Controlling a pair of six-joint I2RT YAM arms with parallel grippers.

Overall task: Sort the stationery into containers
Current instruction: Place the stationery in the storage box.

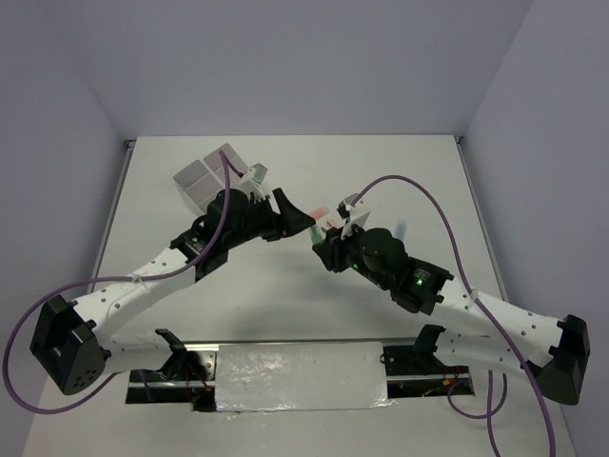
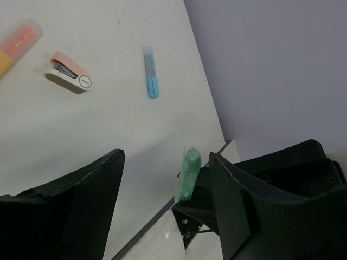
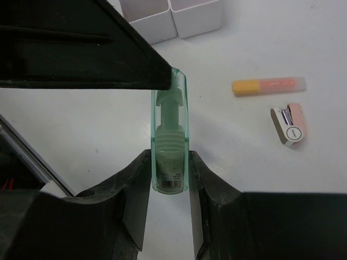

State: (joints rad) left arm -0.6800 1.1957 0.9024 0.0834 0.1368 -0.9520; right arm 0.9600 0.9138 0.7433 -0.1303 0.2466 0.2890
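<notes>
A green marker (image 3: 169, 141) with a clear cap is held above the table, and my right gripper (image 3: 169, 162) is shut on its lower body. My left gripper (image 2: 165, 157) is open, its two fingers standing either side of the green marker (image 2: 190, 176), whose cap is close to the right-hand finger. In the right wrist view one left finger (image 3: 81, 49) reaches the cap's tip. From above, the left gripper (image 1: 297, 217) and the right gripper (image 1: 328, 249) meet at mid table. The white containers (image 1: 205, 176) stand at the far left, behind the left arm.
An orange marker (image 3: 268, 85) and a small pink-and-white stapler (image 3: 290, 124) lie on the table below the grippers. A light blue marker (image 2: 151, 71) lies further off. Two container compartments (image 3: 179, 16) show at the top of the right wrist view.
</notes>
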